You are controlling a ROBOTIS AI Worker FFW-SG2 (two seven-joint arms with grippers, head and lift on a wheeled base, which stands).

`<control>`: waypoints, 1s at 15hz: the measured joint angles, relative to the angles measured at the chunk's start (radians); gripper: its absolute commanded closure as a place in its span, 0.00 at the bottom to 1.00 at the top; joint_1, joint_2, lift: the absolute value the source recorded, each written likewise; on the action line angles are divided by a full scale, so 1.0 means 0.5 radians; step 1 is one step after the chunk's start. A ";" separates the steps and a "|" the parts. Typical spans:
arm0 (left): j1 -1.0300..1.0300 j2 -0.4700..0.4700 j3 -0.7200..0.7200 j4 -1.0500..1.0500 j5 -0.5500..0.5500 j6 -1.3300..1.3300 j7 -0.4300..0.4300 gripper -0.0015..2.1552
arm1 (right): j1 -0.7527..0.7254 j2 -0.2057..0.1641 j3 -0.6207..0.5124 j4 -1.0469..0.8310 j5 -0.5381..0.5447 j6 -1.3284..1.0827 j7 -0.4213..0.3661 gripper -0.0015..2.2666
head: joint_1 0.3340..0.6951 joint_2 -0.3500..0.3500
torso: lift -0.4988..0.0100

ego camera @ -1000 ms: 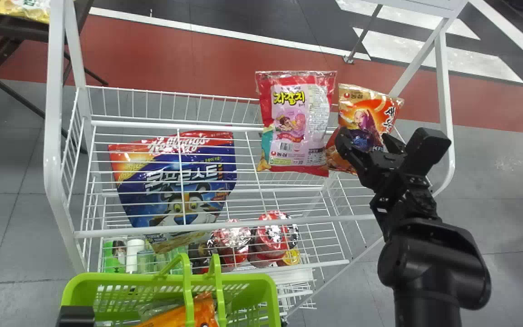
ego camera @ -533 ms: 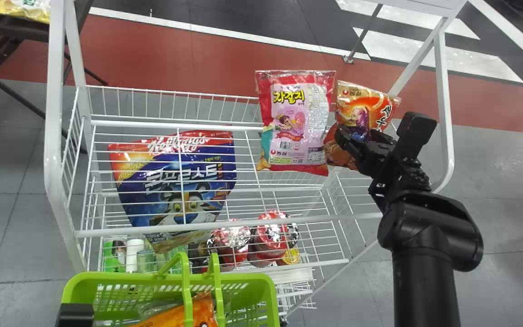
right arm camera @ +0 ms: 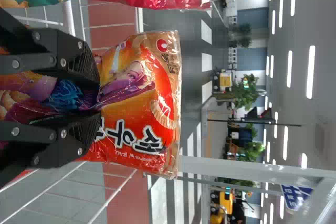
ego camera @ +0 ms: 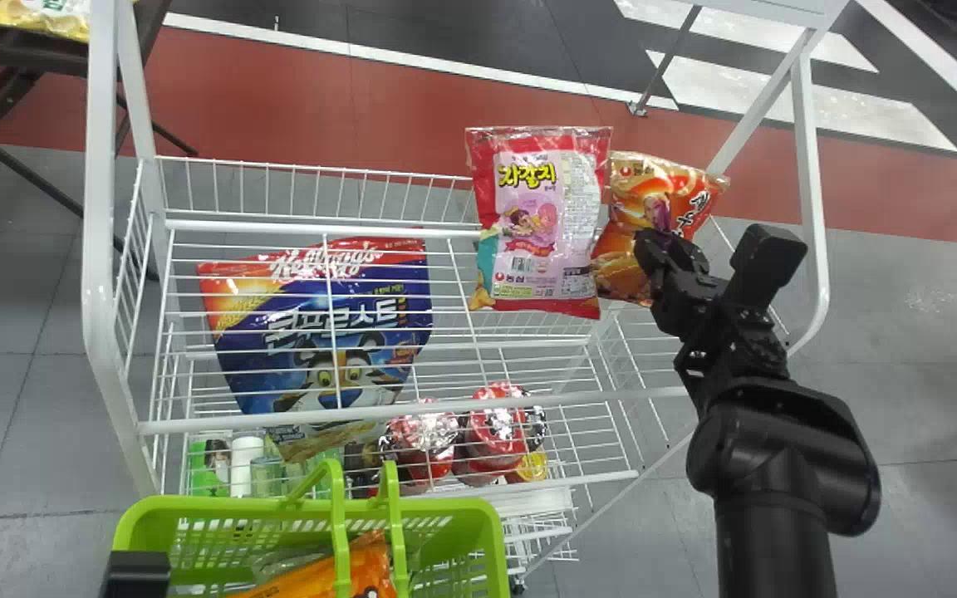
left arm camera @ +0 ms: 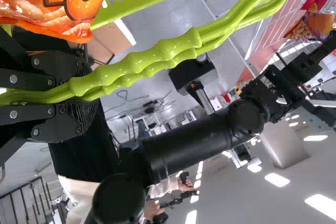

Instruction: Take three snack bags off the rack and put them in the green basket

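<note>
- We've got R gripper [ego camera: 668,247] pinching orange snack bag [ego camera: 632,218], bag at rack [ego camera: 99,249].
- Pink bag [ego camera: 538,220] just L of R gripper.
- Our L gripper [ego camera: 138,573] holds green bskt [ego camera: 229,506] by its handles [left arm camera: 136,63].
- 2nd orange bag [ego camera: 329,579] in bskt, near L gripper.

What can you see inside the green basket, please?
Inside the green basket is an orange snack bag, with some pale, see-through wrapping beside it. Whatever lies beneath them is covered, so I cannot tell whether it holds more bags.
</note>
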 measured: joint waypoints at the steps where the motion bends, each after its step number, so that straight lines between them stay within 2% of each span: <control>1: -0.001 0.000 0.000 0.001 0.000 0.000 0.000 0.51 | 0.051 0.013 -0.002 -0.069 -0.012 -0.031 -0.026 0.97 | 1.00 0.00 | 0.94; 3: -0.003 0.000 -0.001 0.002 0.001 0.000 0.000 0.51 | 0.164 0.042 -0.008 -0.218 -0.049 -0.081 -0.039 0.97 | 1.00 0.00 | 0.94; 7: -0.003 -0.003 -0.002 0.003 0.000 0.000 0.000 0.51 | 0.505 0.059 -0.054 -0.634 -0.301 -0.097 -0.043 0.97 | 1.00 0.00 | 0.94; 10: -0.003 -0.005 -0.006 -0.001 -0.005 0.000 0.000 0.51 | 0.744 0.128 -0.137 -0.921 -0.409 -0.137 -0.018 0.97 | 1.00 0.00 | 0.94; 13: 0.009 -0.016 0.001 -0.001 -0.004 -0.003 -0.006 0.51 | 1.034 0.143 -0.215 -1.222 -0.643 0.002 0.171 0.97 | 1.00 0.00 | 0.94; 15: 0.029 -0.038 0.008 0.000 -0.014 -0.006 -0.012 0.51 | 1.095 0.150 -0.285 -1.395 -0.745 0.571 0.369 0.97 | 1.00 0.00 | 0.94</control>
